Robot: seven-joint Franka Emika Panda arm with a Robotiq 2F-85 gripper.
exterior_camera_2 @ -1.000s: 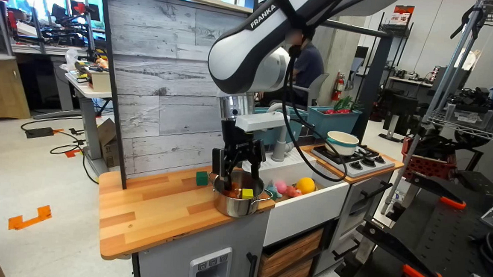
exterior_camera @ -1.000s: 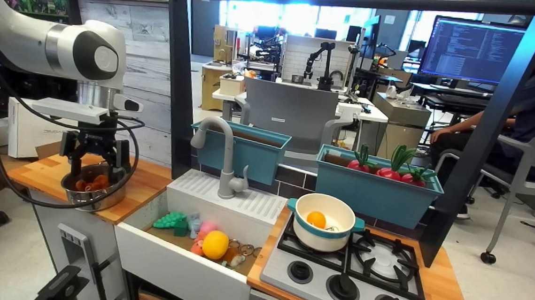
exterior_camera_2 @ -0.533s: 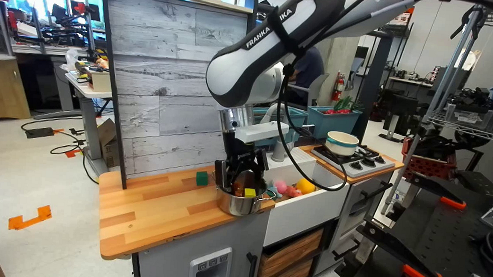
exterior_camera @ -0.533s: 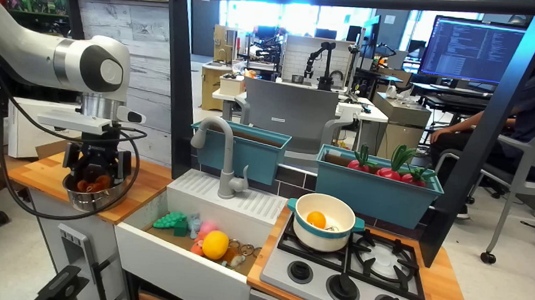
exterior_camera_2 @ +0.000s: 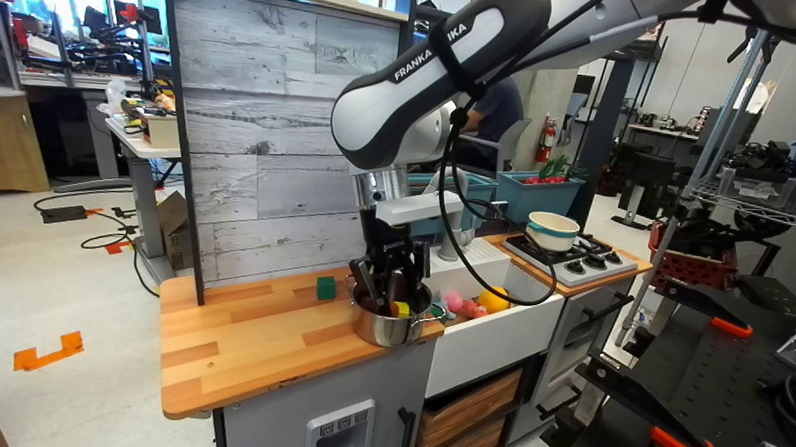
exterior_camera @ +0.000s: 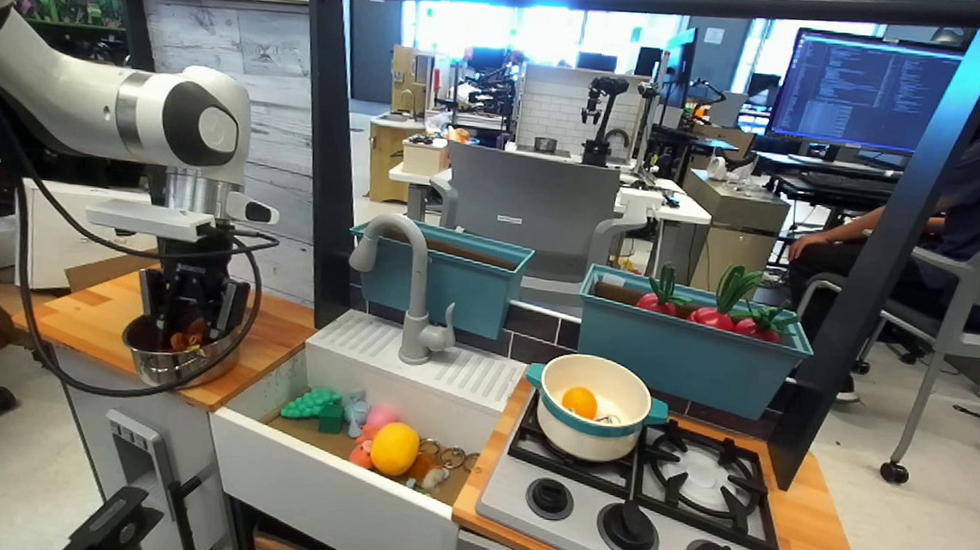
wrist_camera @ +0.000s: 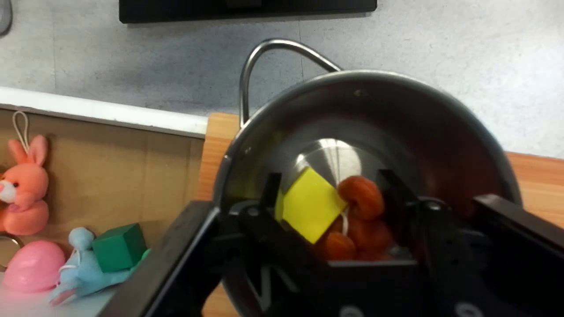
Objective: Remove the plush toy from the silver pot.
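The silver pot (exterior_camera: 177, 368) stands on the wooden counter; it also shows in an exterior view (exterior_camera_2: 388, 331) and, from above, in the wrist view (wrist_camera: 440, 110). The orange-red plush toy (wrist_camera: 361, 196) lies inside it, beside and partly under a yellow block (wrist_camera: 313, 204). My gripper (wrist_camera: 330, 185) points down into the pot with its fingers part-way closed. The left finger is at the block's left corner, the right finger at the toy's right side. I cannot tell whether they press on either. The toy's lower part is hidden by the gripper.
A white sink (exterior_camera: 338, 480) with soft toys, a yellow ball (exterior_camera: 395, 450) and green things adjoins the counter. A grey faucet (exterior_camera: 417, 270) rises behind it. A green block (exterior_camera_2: 325, 287) sits near the pot. A cream pot (exterior_camera: 595, 438) stands on the stove. A wood-look wall (exterior_camera_2: 283, 175) backs the counter.
My gripper has lowered into the silver pot, and its fingers have drawn closer together around the toy and the yellow block. The pot has shifted slightly.
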